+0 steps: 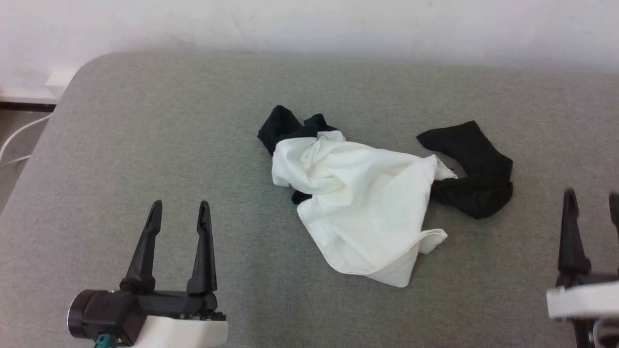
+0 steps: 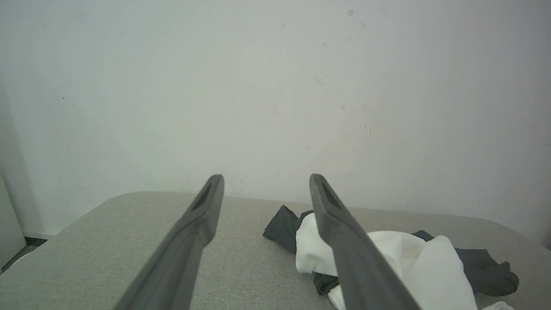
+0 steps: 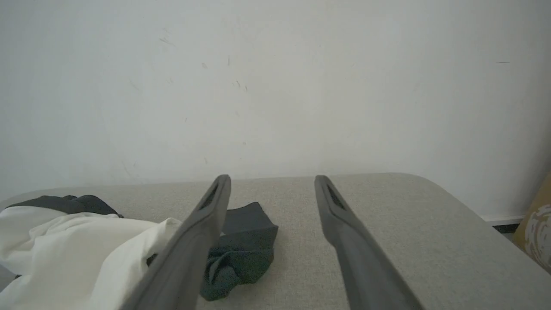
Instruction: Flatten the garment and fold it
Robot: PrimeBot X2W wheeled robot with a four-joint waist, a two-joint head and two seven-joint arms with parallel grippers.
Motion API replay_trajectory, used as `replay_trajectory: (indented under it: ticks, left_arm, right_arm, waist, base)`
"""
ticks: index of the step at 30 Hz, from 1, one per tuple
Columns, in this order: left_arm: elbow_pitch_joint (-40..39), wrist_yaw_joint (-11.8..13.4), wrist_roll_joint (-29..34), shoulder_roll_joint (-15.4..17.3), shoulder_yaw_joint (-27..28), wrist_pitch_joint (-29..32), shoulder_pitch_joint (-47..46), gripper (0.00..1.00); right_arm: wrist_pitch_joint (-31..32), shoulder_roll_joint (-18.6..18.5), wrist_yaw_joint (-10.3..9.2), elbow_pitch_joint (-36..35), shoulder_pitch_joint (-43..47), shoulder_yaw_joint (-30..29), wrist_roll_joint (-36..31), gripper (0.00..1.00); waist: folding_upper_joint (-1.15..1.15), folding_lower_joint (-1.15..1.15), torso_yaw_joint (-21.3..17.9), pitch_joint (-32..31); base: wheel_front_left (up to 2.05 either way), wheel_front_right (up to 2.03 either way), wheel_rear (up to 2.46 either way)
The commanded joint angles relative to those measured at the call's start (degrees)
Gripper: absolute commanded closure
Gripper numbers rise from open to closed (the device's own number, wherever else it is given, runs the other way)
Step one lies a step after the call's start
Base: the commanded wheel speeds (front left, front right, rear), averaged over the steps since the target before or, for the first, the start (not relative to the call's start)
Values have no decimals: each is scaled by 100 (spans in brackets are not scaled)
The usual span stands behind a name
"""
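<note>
The garment [image 1: 362, 203] lies crumpled near the middle of the grey padded surface [image 1: 145, 145], well clear of every edge, its white body heaped in loose folds. One black sleeve [image 1: 471, 164] trails out toward the right edge, doubled back on itself. A second dark bunch [image 1: 285, 126], sleeve or collar, I cannot tell which, pokes out at the far-left side of the heap. The left gripper [image 1: 180, 205] hangs by the near edge toward the left corner, jaws spread wide and empty, well apart from the cloth. The right gripper [image 1: 593, 193] stands by the near edge on the right side, likewise spread and holding nothing. Flattening has not begun. Hazards noted: the hem and shoulders are buried in the heap, so a pinch taken blind could catch several layers at once and lift a knot rather than an edge. Pulling on the exposed sleeve alone may twist the body further. A mismatched pull by the two arms could drag the whole shirt toward an edge instead of spreading it.
</note>
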Motion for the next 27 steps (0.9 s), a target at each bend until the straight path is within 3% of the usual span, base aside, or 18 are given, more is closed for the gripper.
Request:
replay_trajectory:
  ticks: [1,12,17,20,25,27]
  left_arm:
    - [-68,-1,61,-7,16,-27,101,0]
    - [41,-149,308,0,8,-27,113,0]
    - [829,-489,286,411,-260,118,-831,0]
    - [1324,-570,92,648,-562,772,-1498,0]
    - [2209,-603,-462,846,-1184,2448,-2472,0]
    - [2341,-605,-594,850,-1282,2696,-2675,0]
  right_arm:
    - [-313,24,-3,69,275,-58,69,0]
    - [-607,25,-3,464,686,-27,630,0]
    - [-609,25,-3,412,567,-53,633,0]
    - [-609,25,-3,454,545,-25,652,0]
    - [-610,25,-3,536,507,60,673,0]
    - [-610,25,-3,547,497,78,662,0]
  waist:
    - [0,1,-103,24]
    - [0,1,-193,-18]
    - [0,1,-255,103]
    - [0,1,-292,201]
    - [0,1,-321,364]
    - [0,1,-324,402]
  base:
    - [0,0,0]
    - [0,0,0]
    - [0,0,0]
    - [0,0,0]
    - [0,0,0]
    - [0,0,0]
